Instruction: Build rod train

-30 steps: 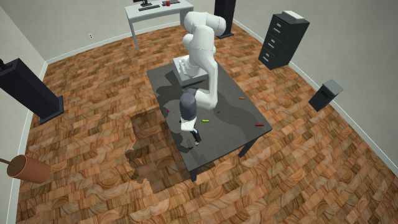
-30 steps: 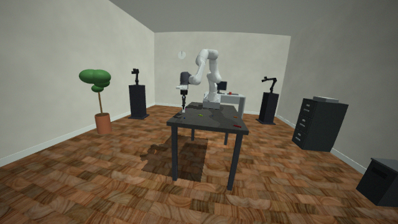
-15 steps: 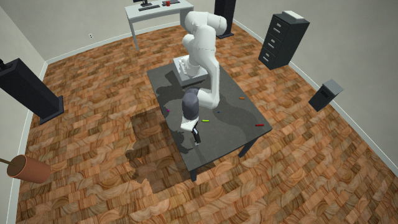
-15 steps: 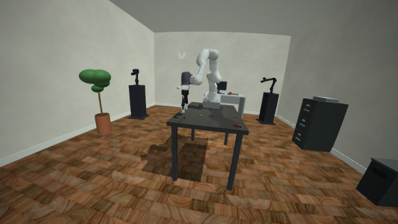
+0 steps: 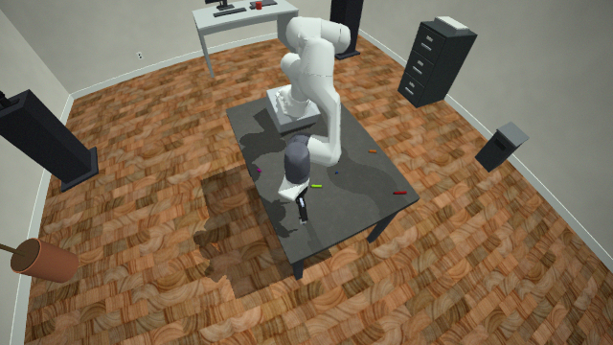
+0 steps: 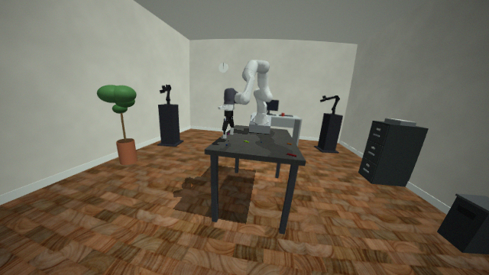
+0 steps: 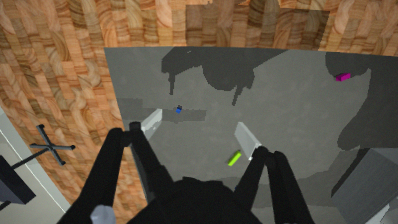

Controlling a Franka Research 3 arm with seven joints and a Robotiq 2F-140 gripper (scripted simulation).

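I had the gripper wide above the table, perhaps to search; the lime rod and magenta rod lay apart, likely because joining had not begun.

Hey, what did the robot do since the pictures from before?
Its dark wrist moved a little to the right in the top and exterior views. The gripper looks turned, and it's open now. It hasn't picked anything up. The lime rod, red rod and orange rod stayed put.
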